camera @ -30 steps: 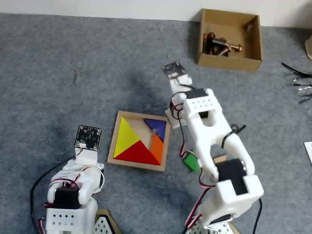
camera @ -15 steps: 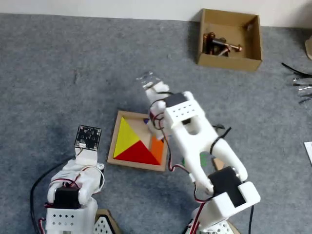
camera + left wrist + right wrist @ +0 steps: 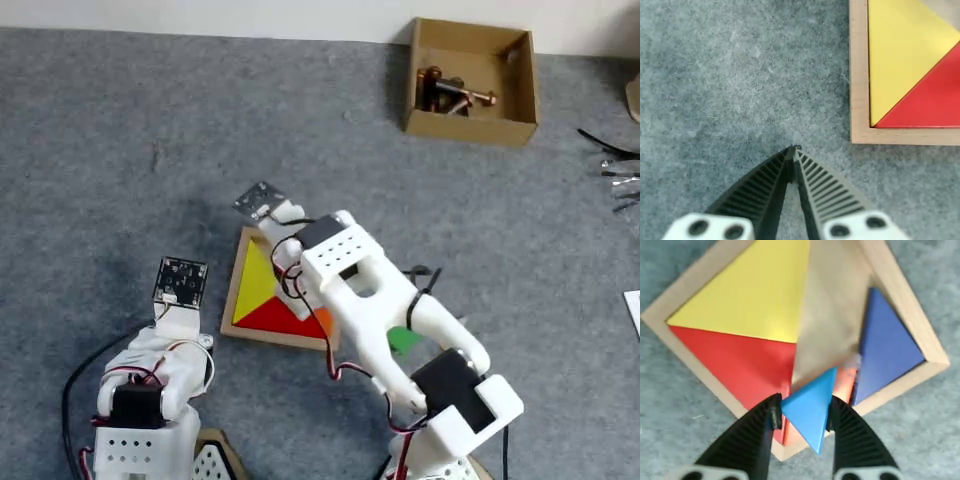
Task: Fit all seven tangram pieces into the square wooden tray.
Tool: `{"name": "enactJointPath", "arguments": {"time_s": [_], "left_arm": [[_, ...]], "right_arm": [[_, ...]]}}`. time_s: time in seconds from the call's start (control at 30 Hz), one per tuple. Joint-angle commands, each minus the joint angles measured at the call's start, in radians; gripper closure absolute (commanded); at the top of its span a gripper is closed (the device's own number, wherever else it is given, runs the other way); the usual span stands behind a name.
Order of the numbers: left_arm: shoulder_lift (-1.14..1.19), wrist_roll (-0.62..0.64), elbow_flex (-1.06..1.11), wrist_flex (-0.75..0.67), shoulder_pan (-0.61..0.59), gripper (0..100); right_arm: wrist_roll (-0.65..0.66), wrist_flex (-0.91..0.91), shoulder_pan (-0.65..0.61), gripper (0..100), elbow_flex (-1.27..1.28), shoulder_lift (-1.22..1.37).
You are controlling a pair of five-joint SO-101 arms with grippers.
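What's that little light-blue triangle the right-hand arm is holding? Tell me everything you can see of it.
The light-blue triangle is a small, flat, smooth piece of one plain colour and looks like painted wood. The right gripper clamps it between two black ribbed fingers, one on each side. It hangs over the wooden tray, above the orange piece between the red and dark blue triangles. Whether it touches the tray cannot be told.

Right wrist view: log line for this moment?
right gripper: shut on light blue triangle, over tray | left gripper: shut, empty, beside tray | seated: yellow triangle, red triangle
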Motion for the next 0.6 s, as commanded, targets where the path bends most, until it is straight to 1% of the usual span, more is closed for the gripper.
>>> {"name": "enactJointPath", "arguments": {"time_s": [0.0, 0.13, 0.47, 0.57], "left_arm": [[-0.005, -0.009, 0.019, 0.005, -0.010, 99], [-0.005, -0.009, 0.019, 0.005, -0.010, 99], [-0.005, -0.009, 0.019, 0.005, -0.010, 99], [-0.005, -0.009, 0.019, 0.005, -0.010, 99]], "right_arm": [[-0.003, -0.031, -0.019, 93.0, -0.004, -0.067], [-0.005, -0.042, -0.019, 93.0, -0.004, -0.067], [-0.011, -0.136, -0.019, 93.0, 0.002, -0.065], [-0.041, -0.211, -0.021, 93.0, 0.056, -0.070]]}}
